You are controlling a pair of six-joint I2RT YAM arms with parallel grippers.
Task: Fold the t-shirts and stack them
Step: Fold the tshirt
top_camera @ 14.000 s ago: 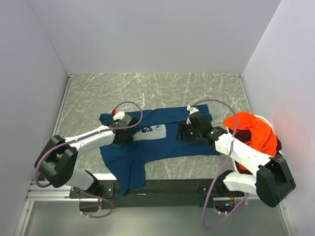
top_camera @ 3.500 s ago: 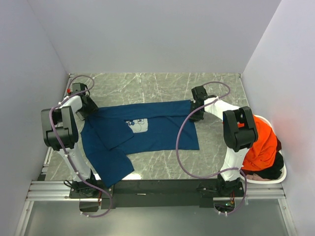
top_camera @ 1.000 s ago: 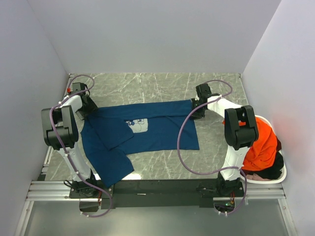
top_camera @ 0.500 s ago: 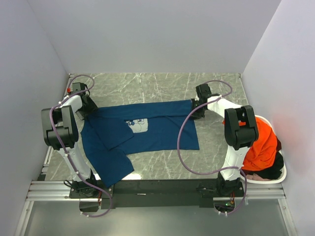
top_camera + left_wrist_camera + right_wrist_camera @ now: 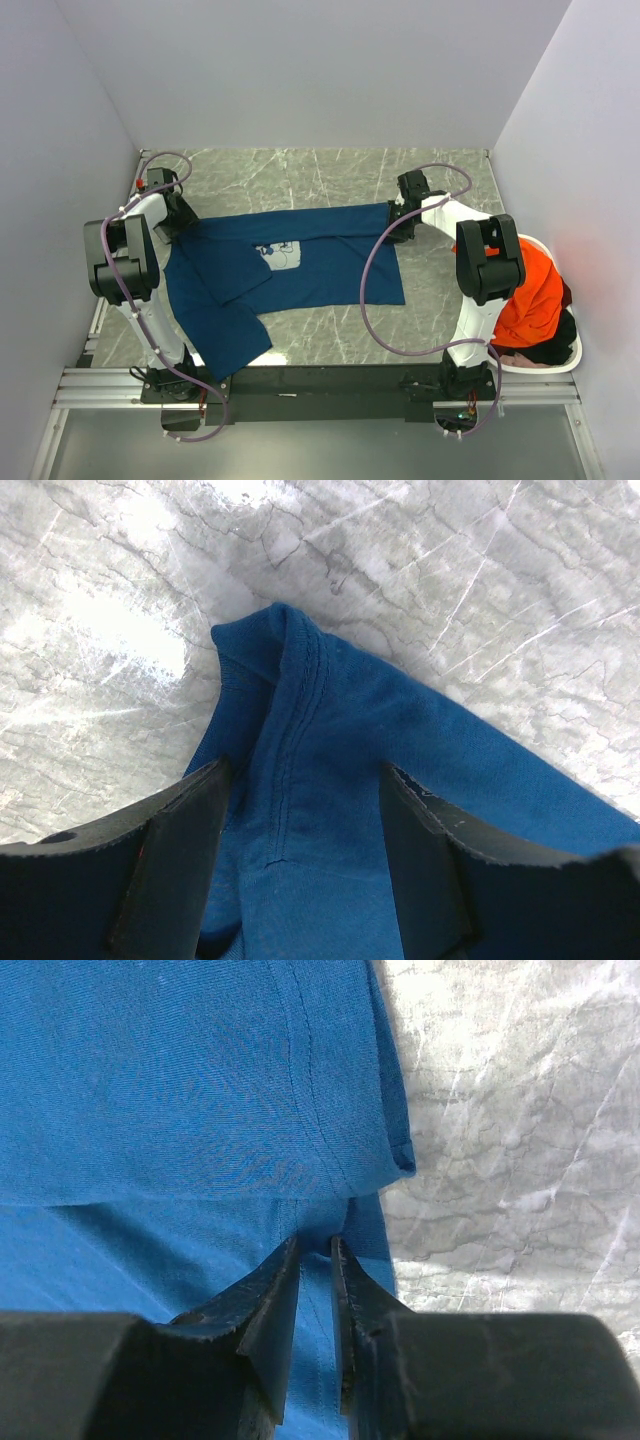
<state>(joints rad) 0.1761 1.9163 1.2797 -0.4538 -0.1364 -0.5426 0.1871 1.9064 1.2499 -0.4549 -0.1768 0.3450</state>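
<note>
Left gripper (image 5: 305, 785) gapes astride one corner of the shirt (image 5: 320, 270); right gripper (image 5: 315, 1250) is slightly open over the opposite hem. Risk: a one-sided pull would skew the shirt.

Table (image 5: 320, 175) lies open beyond the navy t-shirt (image 5: 300, 270); walls (image 5: 90, 150) and basket (image 5: 566, 362) crowd the sides.

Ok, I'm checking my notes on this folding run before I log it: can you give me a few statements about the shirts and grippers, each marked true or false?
1. The blue shirt lies on the table, print facing up. True.
2. The orange shirt lies flat on the table too. False: it is heaped in the white basket on the right.
3. The left gripper is open around blue cloth. True.
4. The right gripper is wide open over bare table. False: it is slightly open over the blue shirt's edge.
</note>
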